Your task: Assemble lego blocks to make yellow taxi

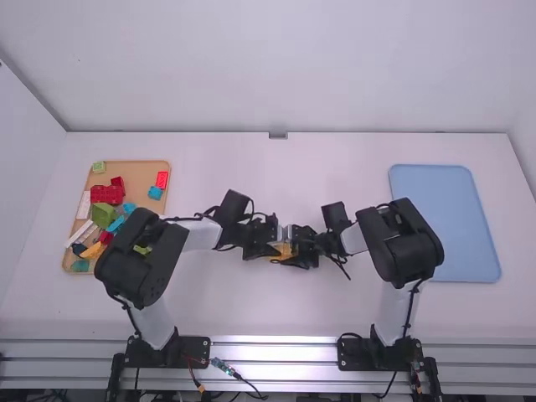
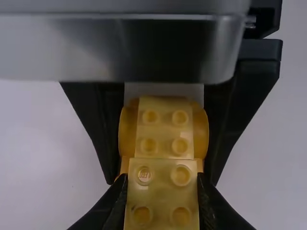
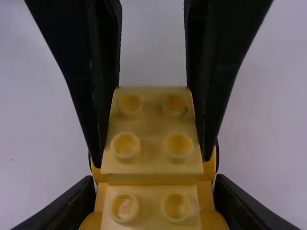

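Note:
Near the table's middle, my left gripper [image 1: 266, 241] and right gripper [image 1: 300, 244] face each other around a small yellow assembly [image 1: 280, 250]. In the left wrist view, the left gripper [image 2: 162, 191] is shut on a studded yellow block [image 2: 162, 196]; a studded yellow section [image 2: 165, 128] with rounded sides lies between the right gripper's dark fingers. Seen from the right wrist, the right gripper [image 3: 153, 199] clasps the yellow base [image 3: 152, 206], and the yellow block [image 3: 152, 148] sits above it between the left gripper's fingers. Whether block and base are fully joined, I cannot tell.
At the left stands an orange-brown tray [image 1: 141, 167] of loose red, green, blue, white and yellow pieces, partly behind the left arm. A light blue tray [image 1: 431, 180] lies on the right, beside the right arm. Both arms reach over the white table [image 1: 276, 310].

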### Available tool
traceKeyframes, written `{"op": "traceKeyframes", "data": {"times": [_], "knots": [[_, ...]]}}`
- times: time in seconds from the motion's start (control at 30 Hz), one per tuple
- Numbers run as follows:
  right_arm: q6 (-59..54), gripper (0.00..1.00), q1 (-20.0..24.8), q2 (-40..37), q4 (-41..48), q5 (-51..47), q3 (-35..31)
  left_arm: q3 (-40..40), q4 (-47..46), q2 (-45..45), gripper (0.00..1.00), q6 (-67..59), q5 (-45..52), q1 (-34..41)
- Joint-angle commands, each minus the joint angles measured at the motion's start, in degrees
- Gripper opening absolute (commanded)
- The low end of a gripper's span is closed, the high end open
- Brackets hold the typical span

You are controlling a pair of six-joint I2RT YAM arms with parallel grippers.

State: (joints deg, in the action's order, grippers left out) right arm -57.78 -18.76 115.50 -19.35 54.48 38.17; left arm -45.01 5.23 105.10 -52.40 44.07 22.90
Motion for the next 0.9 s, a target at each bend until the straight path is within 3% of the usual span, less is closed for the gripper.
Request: {"op": "traceKeyframes", "data": {"times": [0.0,0.3,0.37,0.4,0.43,0.57,0.6,0.63,0.67,0.87], "knots": [[-0.5,0.50,-0.4,1.3,0.2,1.2,0.5,-0.7,-0.7,-1.0,0.02,-1.6,-1.8,0.3],[-0.5,0.53,-0.9,1.3,0.3,1.3,0.4,-0.7,-0.7,-1.0,0.02,-1.6,-3.0,0.3],[-0.5,0.53,-0.7,1.3,0.3,1.2,0.6,-0.7,-0.7,-1.0,0.11,-1.6,-3.0,0.4],[-0.2,0.53,-0.8,1.3,0.3,1.3,0.6,-0.7,-0.7,-1.0,0.29,-1.6,-3.0,0.4],[0.2,0.53,-0.9,1.3,0.2,1.2,0.5,-0.7,-0.6,-1.0,0.40,-1.6,-2.9,0.4],[0.1,0.54,-0.1,1.3,0.3,1.3,0.5,-0.7,-0.2,-1.0,0.45,-1.3,-3.0,0.4],[0.1,0.54,0.0,1.3,0.3,1.3,0.5,-0.8,-0.3,-1.0,0.52,-1.2,-3.0,0.4],[0.1,0.53,0.2,1.3,0.3,1.3,0.5,-0.9,-0.4,-1.0,0.81,-1.2,-2.9,0.3],[0.1,0.53,0.4,1.3,0.3,1.2,0.5,-1.0,-0.5,-1.0,0.99,-1.2,-3.0,0.3],[0.9,0.53,0.9,1.3,0.3,1.3,0.5,-2.2,-3.2,-3.9,0.99,-1.0,-2.9,-0.5]]}}
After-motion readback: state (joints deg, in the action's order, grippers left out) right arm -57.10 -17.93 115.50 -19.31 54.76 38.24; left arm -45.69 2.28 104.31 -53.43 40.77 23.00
